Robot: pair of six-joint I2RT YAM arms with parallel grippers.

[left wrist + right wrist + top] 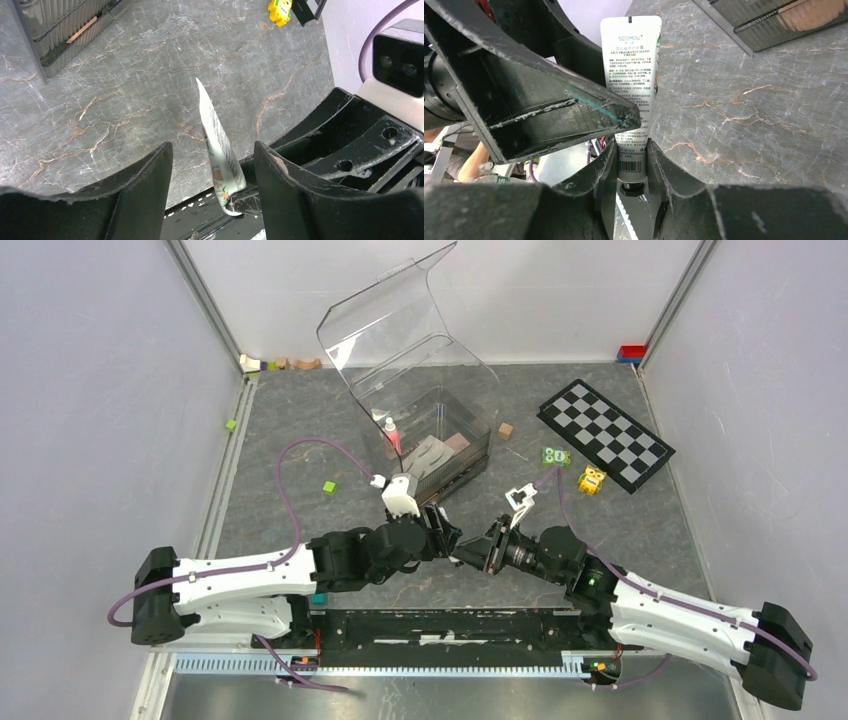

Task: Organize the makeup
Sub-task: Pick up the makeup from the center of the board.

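My right gripper (pixel 633 150) is shut on the capped end of a white hand-cream tube (pixel 631 75); the tube's flat end points away from it. My left gripper (pixel 212 150) is open, its jaws either side of the same tube (pixel 216 145) without touching it. One left finger (pixel 549 115) crosses in front of the tube in the right wrist view. Both grippers meet near the table's front middle (pixel 458 548). A clear organizer box (pixel 440 430) with its lid up stands behind them, holding a pink tube (pixel 392 435) and flat brown palettes (pixel 432 452).
A checkerboard (pixel 604 435) lies at the back right, with a green toy (pixel 556 456) and a yellow toy (pixel 592 480) beside it. A green cube (pixel 329 487) and a brown cube (pixel 506 429) lie loose. Small blocks (pixel 275 364) line the back left edge.
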